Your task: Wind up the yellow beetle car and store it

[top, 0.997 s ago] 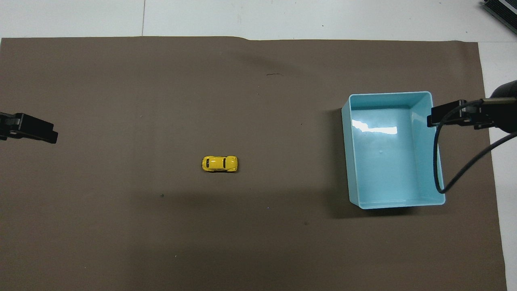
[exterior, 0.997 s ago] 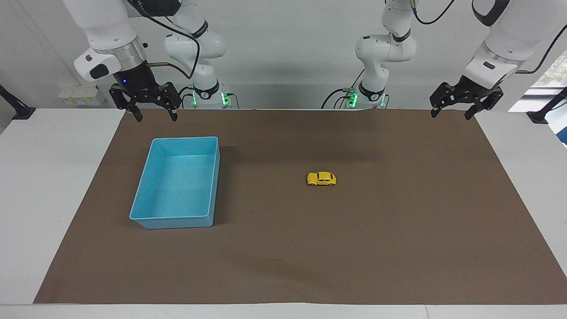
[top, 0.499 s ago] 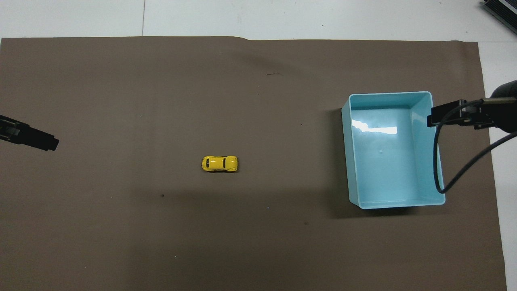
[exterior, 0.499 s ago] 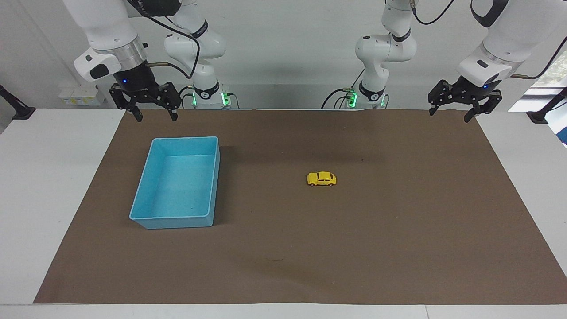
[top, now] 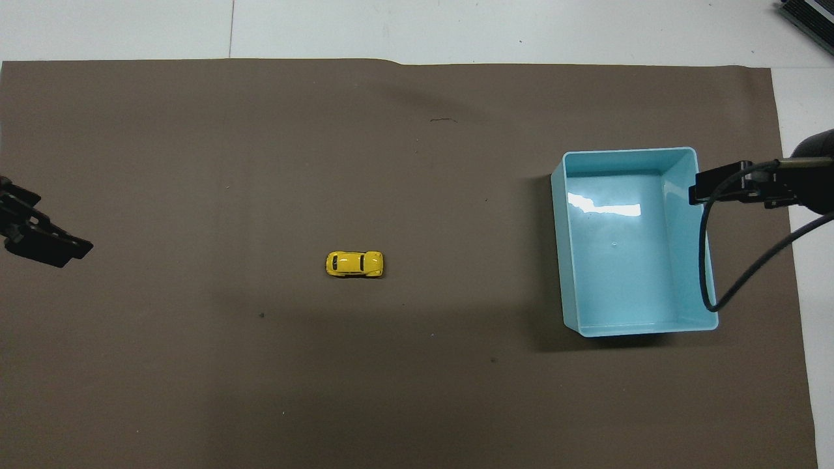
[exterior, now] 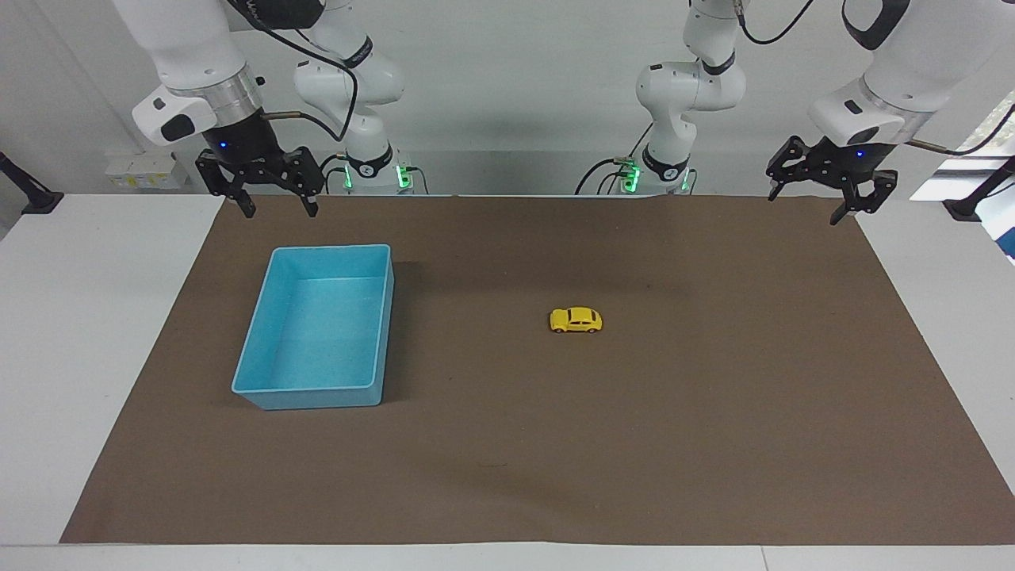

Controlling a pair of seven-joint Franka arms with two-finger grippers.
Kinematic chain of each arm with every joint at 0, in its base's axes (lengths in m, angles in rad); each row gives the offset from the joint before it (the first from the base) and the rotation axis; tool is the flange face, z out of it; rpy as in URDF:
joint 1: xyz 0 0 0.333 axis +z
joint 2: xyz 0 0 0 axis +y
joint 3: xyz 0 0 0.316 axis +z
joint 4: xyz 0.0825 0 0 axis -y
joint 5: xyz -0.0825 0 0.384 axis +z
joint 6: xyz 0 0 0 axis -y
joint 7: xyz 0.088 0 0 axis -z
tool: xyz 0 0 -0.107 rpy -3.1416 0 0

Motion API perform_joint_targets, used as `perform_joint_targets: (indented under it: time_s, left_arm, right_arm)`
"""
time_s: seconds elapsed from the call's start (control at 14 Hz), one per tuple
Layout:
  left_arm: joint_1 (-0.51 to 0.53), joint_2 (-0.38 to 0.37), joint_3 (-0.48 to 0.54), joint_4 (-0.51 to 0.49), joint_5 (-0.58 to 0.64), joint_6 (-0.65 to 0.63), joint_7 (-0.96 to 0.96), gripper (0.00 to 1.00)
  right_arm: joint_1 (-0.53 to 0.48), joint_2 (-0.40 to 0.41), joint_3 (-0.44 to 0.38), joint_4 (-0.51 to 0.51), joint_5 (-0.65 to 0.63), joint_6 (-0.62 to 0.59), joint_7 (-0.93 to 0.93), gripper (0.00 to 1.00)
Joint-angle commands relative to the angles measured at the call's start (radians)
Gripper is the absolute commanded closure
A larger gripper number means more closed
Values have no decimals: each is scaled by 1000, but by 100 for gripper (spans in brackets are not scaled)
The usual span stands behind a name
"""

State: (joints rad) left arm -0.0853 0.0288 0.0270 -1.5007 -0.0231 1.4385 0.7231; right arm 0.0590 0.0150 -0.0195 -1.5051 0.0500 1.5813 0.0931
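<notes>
Well apart from both wide-spread hands, left hand (exterior: 817, 194) and right hand (exterior: 277, 208), sits the yellow beetle car (exterior: 576, 319).

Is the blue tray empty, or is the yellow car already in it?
Empty. The blue tray shows only its bare floor in both views, while the yellow beetle car stands on its wheels on the brown mat, apart from it.

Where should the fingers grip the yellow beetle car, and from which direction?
Probably from straight above, across its narrow body at the doors. The yellow beetle car sits upright on its wheels on the brown mat, its length running along the table between the arms' ends, nothing beside it. The open left gripper hangs at that end.
</notes>
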Motion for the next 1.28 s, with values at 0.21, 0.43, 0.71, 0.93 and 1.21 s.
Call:
perform_joint_targets:
  time_s: [0.21, 0.43, 0.71, 0.93, 1.21]
  left_arm:
    - [-21, -23, 2, -119, -3, 100, 232, 0]
    - [-50, -24, 2, -160, -5, 161, 277, 0]
    - [-76, -18, 1, -177, -6, 187, 334, 0]
    - [-93, -15, 1, -223, -11, 253, 375, 0]
    - [-157, 5, -2, -318, -26, 377, 394, 0]
  right_arm:
    - [-10, -10, 6, -6, 17, -3, 16, 0]
    - [-10, -10, 4, -6, 17, -3, 16, 0]
    - [-10, -10, 6, -6, 17, -3, 16, 0]
    - [-10, -10, 6, -4, 17, -3, 16, 0]
    - [-10, -10, 4, -4, 17, -3, 16, 0]
